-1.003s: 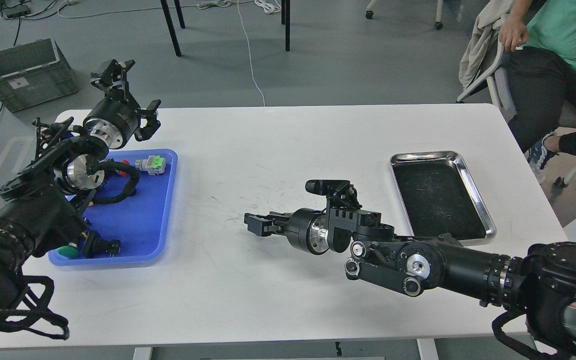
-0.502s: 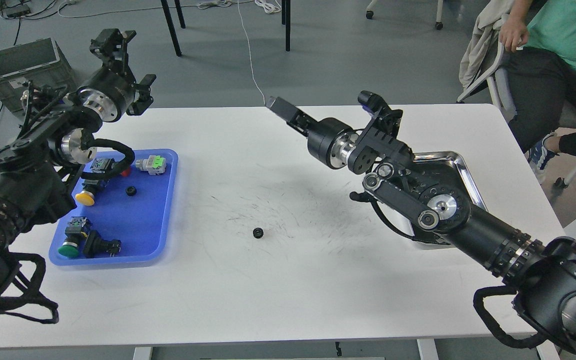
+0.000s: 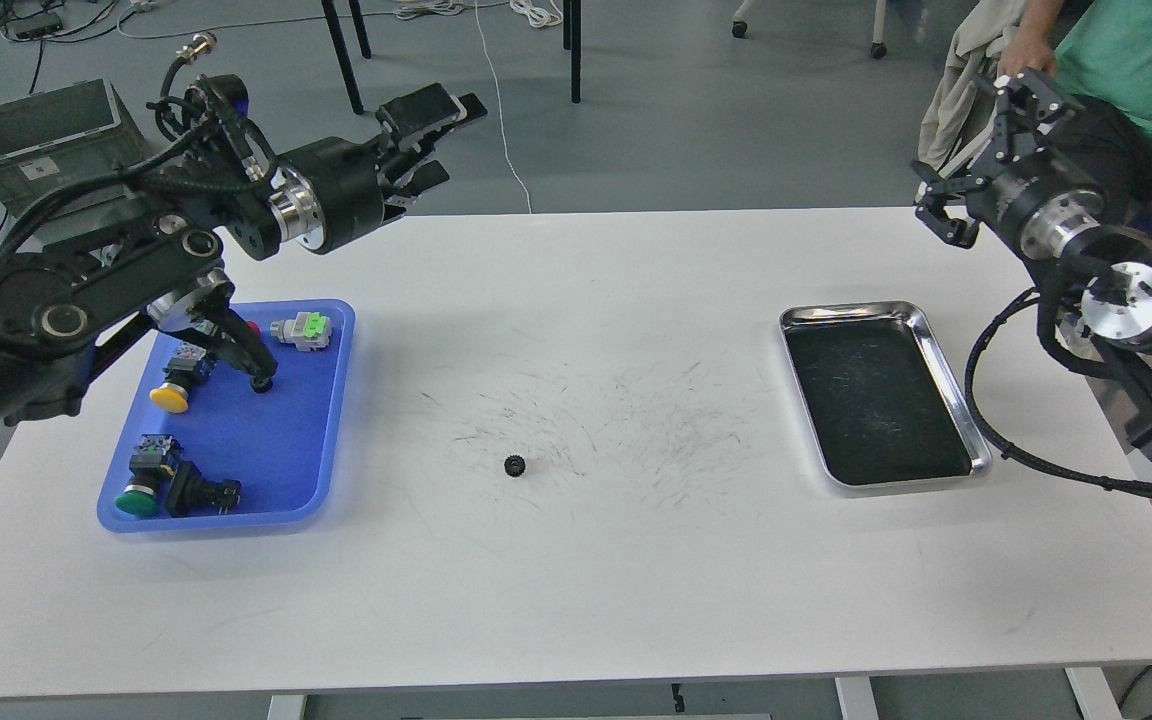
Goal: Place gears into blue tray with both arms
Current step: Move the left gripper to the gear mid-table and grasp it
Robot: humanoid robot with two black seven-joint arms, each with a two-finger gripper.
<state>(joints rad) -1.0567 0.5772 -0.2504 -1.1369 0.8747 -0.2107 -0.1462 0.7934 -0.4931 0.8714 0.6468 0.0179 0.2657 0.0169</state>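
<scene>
1. Left pincer [image 3: 433, 128]: raised above the counter's far edge, pointing right, fingers apart, nothing between them. It carries no load; judged to be clear of the work and free for a new reach.
2. Right pincer [image 3: 986, 150]: lifted high at the far right corner, near the seated person [image 3: 1126, 60], fingers spread, empty. Well apart from any gear.
3. Gear [image 3: 514, 465]: one lies flat on the bare counter [image 3: 576, 600] near its middle, between the two trays, untouched by either arm. This one is outstanding.
4. Blue tray [image 3: 331, 480]: at the left, holding button switches. A small dark round piece sits just below the left arm's link at [image 3: 261, 383]; it may be the second gear, but it is partly hidden and cannot be confirmed.
5. Steel tray [image 3: 946, 380]: at the right, empty, not the target.
6. Judgement: task about half done at best. The left pincer is the nearer to the loose gear; its small, flat form calls for a precise pinch from above.
</scene>
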